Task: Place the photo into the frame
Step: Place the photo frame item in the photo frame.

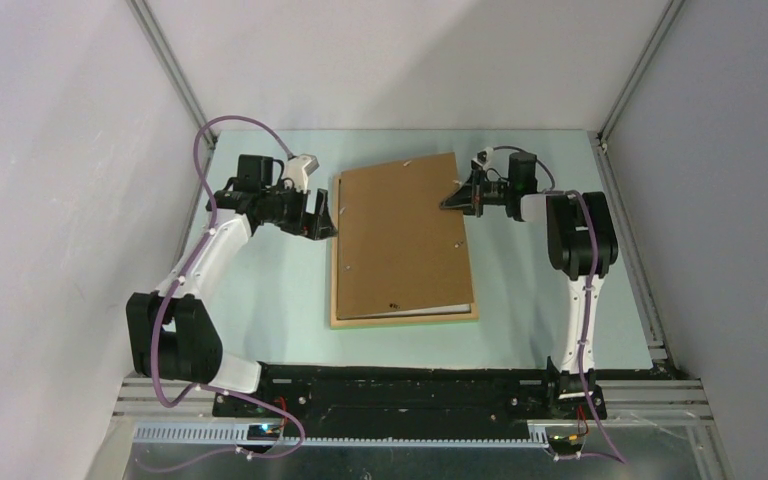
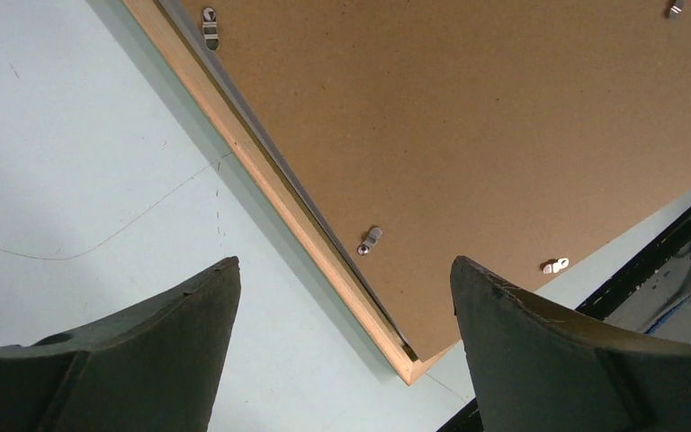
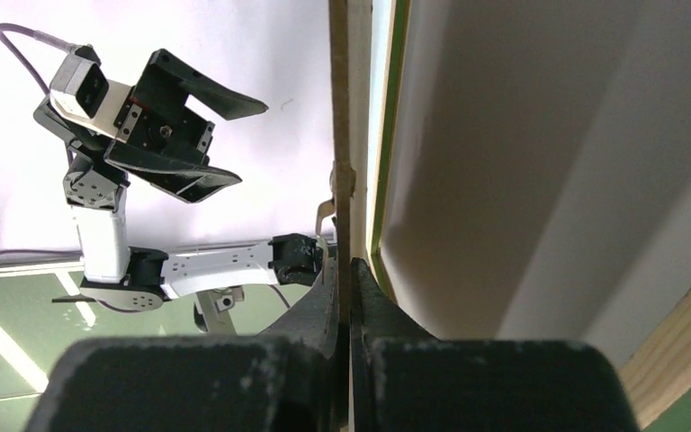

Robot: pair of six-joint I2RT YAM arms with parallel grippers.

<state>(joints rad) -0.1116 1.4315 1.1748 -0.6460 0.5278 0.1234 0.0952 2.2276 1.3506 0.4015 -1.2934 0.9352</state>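
Probably a robotics lab: white-walled enclosure (image 1: 50, 150), aluminium rails (image 1: 167, 60), pale green table (image 1: 270, 300).

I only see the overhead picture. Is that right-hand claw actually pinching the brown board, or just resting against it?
Observer: Pinching. Its own wrist camera shows the right gripper shut on the thin edge of the board.
Visitor: Is the other claw holding anything?
Observer: No. In the left wrist view the left gripper is wide open with nothing between its fingers; beyond them are the table, the board and the wooden edge of the frame.
Visitor: What are the specks on the board?
Observer: Small metal clips near its edges, clear from the left wrist.
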